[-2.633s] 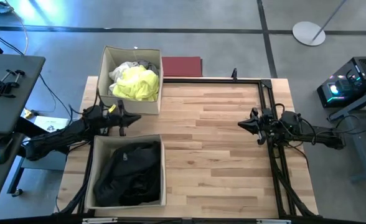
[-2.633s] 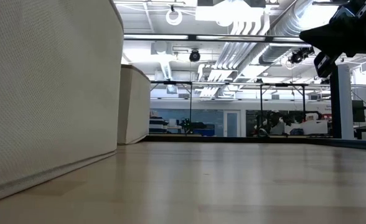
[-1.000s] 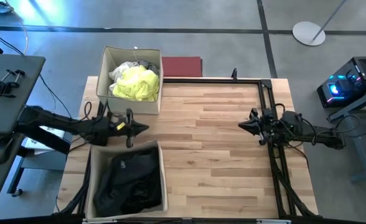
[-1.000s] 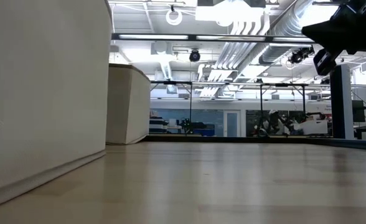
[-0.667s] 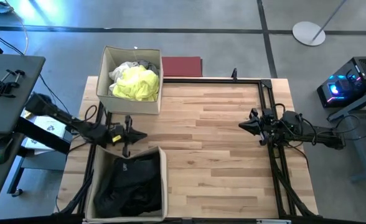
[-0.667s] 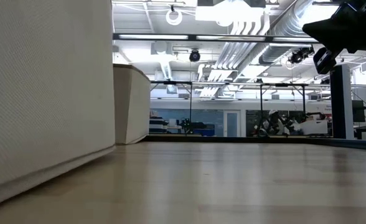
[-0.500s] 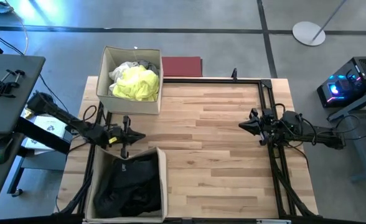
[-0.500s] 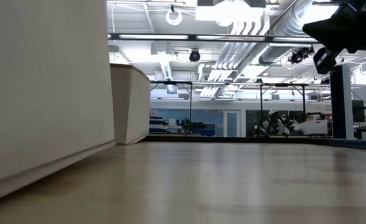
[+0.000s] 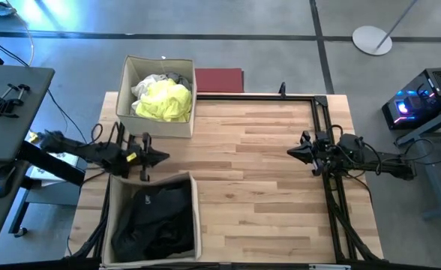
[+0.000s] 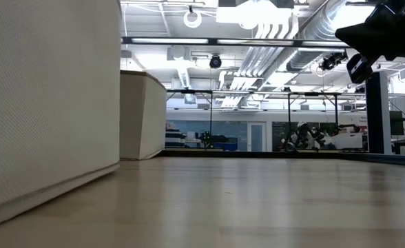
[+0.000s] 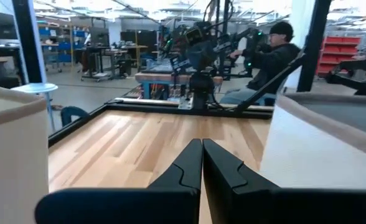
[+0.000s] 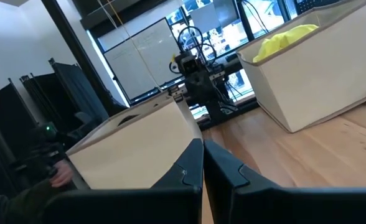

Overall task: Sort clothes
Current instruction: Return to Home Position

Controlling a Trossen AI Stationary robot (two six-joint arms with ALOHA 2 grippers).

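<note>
Two heaps of clothes are sorted on the left side of the worktop [image 9: 265, 172]. A neon yellow garment [image 9: 164, 101] lies on top of white and grey pieces [image 9: 154, 80] in the far beige box [image 9: 127, 90] at the far left corner, and black garments [image 9: 154, 221] fill the near beige box [image 9: 196, 214] at the near left corner. Only the high view looks into both boxes. The low view shows just their plain walls, near box [image 10: 51, 103] and far box [image 10: 142, 114], while the right wrist view catches the yellow garment [image 12: 289, 34] rising above the far box's rim and a bit of the black ones at the near box's rim. The left gripper [image 9: 165, 157] hovers by the left edge, over the strip of wood between the two boxes and just at the near box's far rim. Its own camera shows the fingers [image 11: 189, 165] pressed together on nothing. The right gripper [image 9: 290, 151] hangs near the middle of the right edge, beside the black frame rail [image 9: 322, 127], well apart from the boxes; its fingers [image 12: 192, 165] also meet, empty, and the low view shows it high above the wood [image 10: 341, 32]. A dark red rectangle [image 9: 219, 79] lies beyond the far edge, just beside the far box. Only the left wrist view shows a seated person [image 11: 270, 53] past the right edge.
</note>
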